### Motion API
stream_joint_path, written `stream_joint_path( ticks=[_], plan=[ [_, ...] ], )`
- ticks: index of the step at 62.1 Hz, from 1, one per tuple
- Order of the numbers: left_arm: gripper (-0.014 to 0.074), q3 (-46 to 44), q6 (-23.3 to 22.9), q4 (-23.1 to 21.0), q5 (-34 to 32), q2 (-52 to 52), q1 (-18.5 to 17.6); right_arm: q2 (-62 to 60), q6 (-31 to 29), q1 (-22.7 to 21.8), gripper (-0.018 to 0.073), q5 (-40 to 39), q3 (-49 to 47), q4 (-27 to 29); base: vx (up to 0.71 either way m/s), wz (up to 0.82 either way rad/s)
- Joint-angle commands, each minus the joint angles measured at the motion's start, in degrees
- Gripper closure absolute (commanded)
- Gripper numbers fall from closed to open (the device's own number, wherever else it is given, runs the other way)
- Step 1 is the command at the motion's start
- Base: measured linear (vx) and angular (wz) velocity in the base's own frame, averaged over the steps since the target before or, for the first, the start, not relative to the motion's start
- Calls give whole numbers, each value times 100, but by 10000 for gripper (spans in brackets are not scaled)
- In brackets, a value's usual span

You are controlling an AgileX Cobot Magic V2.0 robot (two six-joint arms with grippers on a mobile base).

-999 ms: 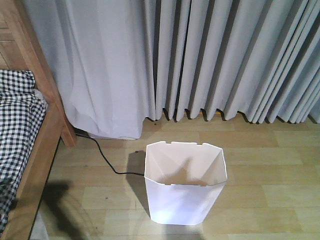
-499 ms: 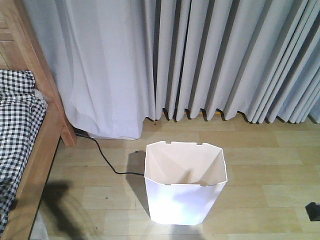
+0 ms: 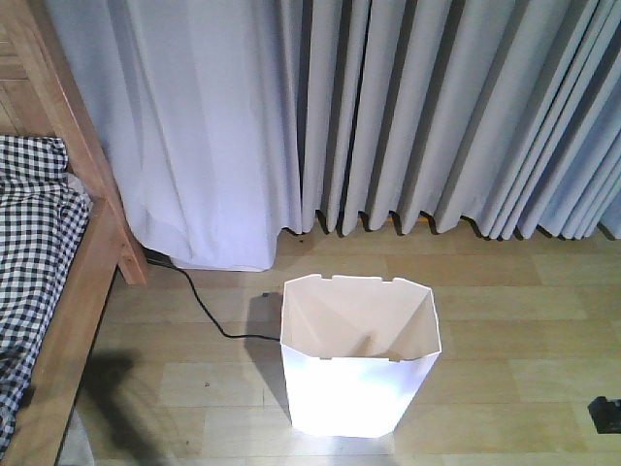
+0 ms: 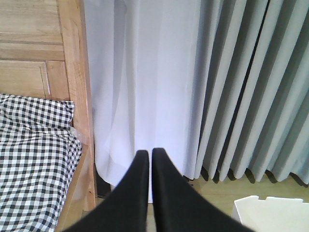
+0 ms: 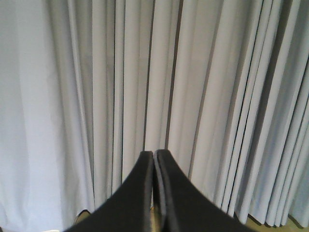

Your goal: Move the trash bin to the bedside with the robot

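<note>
The white trash bin (image 3: 357, 374) stands upright on the wooden floor in front of the curtains, its cream interior showing; its rim corner (image 4: 270, 212) also shows at the lower right of the left wrist view. To its left, a stretch of floor away, is the bed with a light wooden frame (image 3: 92, 262) and checked bedding (image 3: 29, 233). My left gripper (image 4: 150, 152) is shut on nothing, held in the air and pointing at the curtain beside the bed frame (image 4: 77, 96). My right gripper (image 5: 154, 152) is also shut and empty, facing the curtain folds.
Grey curtains (image 3: 388, 116) hang to the floor behind the bin. A black cable (image 3: 209, 316) runs across the floor from the bed corner toward the bin. A small black piece (image 3: 606, 416) pokes in at the right edge of the front view.
A small black piece has come into the front view at the right edge and shifted slightly down. The shadow inside the bin has shrunk. The bin has not moved.
</note>
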Motion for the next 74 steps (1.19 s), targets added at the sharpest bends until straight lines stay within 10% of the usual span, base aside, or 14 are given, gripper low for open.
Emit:
stream_joint_path(
  ticks=[1,74],
  plan=[
    [602,67,-35,-23,-398,-78,3,-84,61,1,568,-442,40,-126,0,0],
    [602,67,-35,-23,-398,-78,3,-84,72,1,568,-419,40,-23,0,0]
  ],
)
